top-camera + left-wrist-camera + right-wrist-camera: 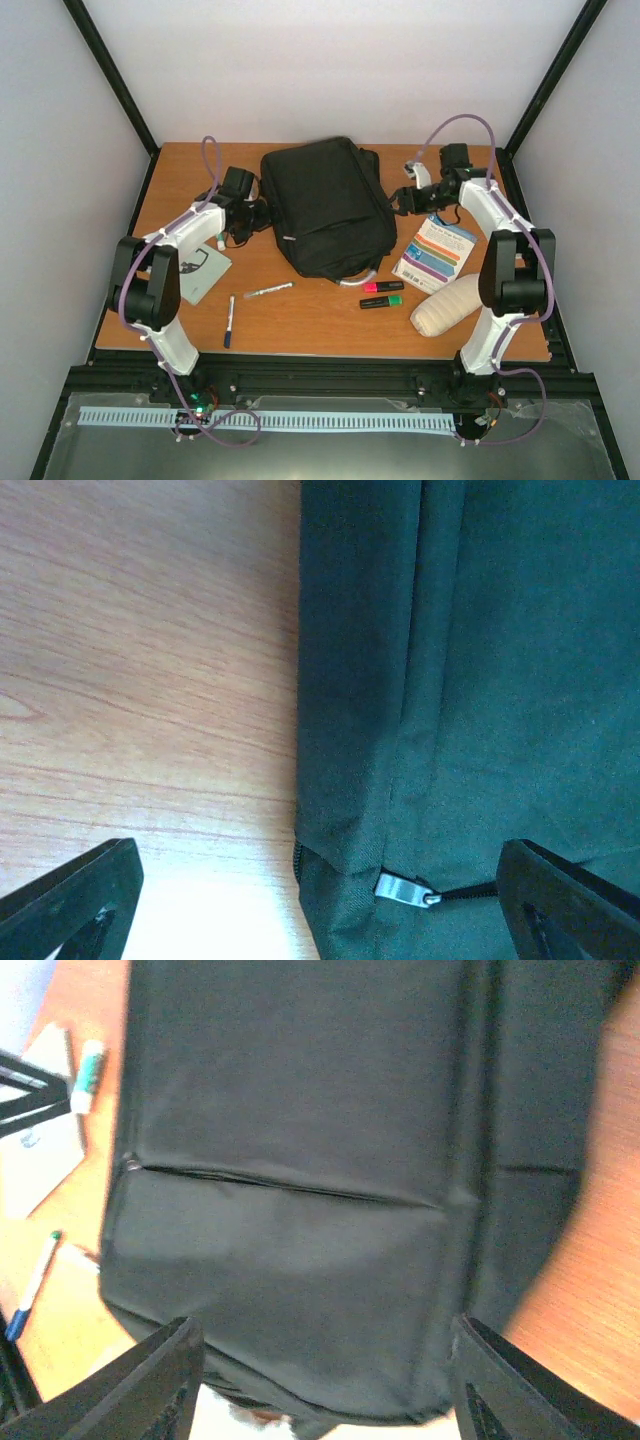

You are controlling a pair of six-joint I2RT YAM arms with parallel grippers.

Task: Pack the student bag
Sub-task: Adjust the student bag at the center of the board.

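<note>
**Progress.** Packing has not started. The large black soft fabric backpack lies flat in the upper centre of the top view, on the brown wooden table. Every loose item in view is outside the backpack, in the lower half of that frame:

- the striped paperback book
- the beige ribbed pouch
- the pink highlighter
- the green highlighter
- the white marker
- the blue-tipped pen

**Claws.** The left gripper is at the backpack's left edge. Its wrist view shows the jaws spread wide and holding nothing, with a small metal zip pull lying between them at bottom centre. The right gripper is at the backpack's right edge, also released and empty above the fabric.

**Remaining, as judged.** Open a zip, load each item, then close the backpack.

**Limits of view.**

- The right wrist picture is blurred. The front pocket seam looks closed, but this cannot be confirmed.
- The zip by the pull runs behind the right finger in the left wrist view, so its compartment cannot be told.
- The backpack's interior is hidden.
- A flat grey-green item at centre left is partly covered by the left arm, and its kind is unclear.
</note>
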